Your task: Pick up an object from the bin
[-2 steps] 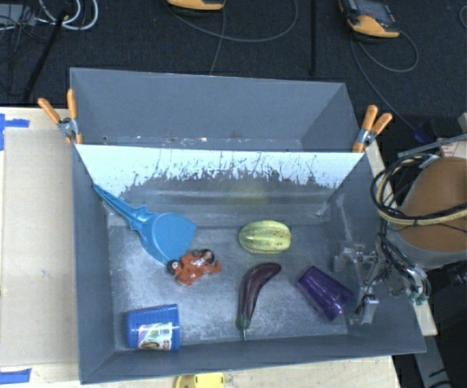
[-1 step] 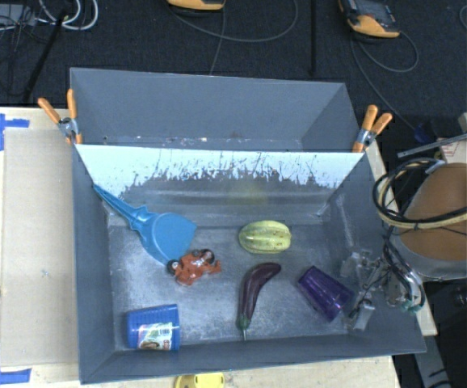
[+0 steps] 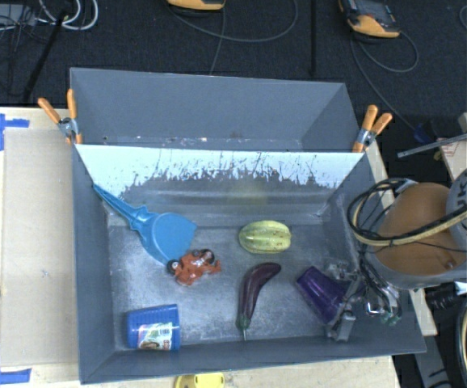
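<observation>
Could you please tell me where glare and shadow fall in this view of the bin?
Camera view: a bright band of glare crosses the bin's back wall; the floor looks paler at left, darker at right round the purple cup and the pincer.

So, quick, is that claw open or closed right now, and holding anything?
Gripper: open or closed cannot be told; it is beside the small purple plastic cup at the grey metal bin's right side.
</observation>
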{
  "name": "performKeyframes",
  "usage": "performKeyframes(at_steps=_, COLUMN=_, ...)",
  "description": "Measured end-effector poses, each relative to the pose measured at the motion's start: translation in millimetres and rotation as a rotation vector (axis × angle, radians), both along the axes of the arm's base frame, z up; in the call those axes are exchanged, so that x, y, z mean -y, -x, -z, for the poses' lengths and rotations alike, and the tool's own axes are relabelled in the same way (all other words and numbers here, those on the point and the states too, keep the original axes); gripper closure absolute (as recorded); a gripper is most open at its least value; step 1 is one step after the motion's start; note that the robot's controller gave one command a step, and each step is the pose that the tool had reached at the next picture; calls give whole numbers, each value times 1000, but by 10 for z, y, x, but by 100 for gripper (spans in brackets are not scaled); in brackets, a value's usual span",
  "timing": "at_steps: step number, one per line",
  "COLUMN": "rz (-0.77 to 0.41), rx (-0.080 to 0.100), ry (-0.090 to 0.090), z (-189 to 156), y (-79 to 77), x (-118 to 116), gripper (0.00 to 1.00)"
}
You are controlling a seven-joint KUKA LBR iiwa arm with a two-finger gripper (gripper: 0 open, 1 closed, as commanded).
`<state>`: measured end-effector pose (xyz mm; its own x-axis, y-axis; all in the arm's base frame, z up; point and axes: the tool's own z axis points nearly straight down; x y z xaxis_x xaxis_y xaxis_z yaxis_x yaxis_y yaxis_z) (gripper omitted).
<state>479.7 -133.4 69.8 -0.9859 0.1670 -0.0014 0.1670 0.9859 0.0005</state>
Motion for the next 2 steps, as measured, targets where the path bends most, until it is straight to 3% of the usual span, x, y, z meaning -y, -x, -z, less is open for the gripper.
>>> performKeyframes(at_steps=1, rz=92, rx=1, ry=1, z=-4, y=65, x=25, gripper=100)
performKeyframes(at_steps=2, rz=91, rx=1, ry=1, z=-4, y=65, x=25, gripper=100)
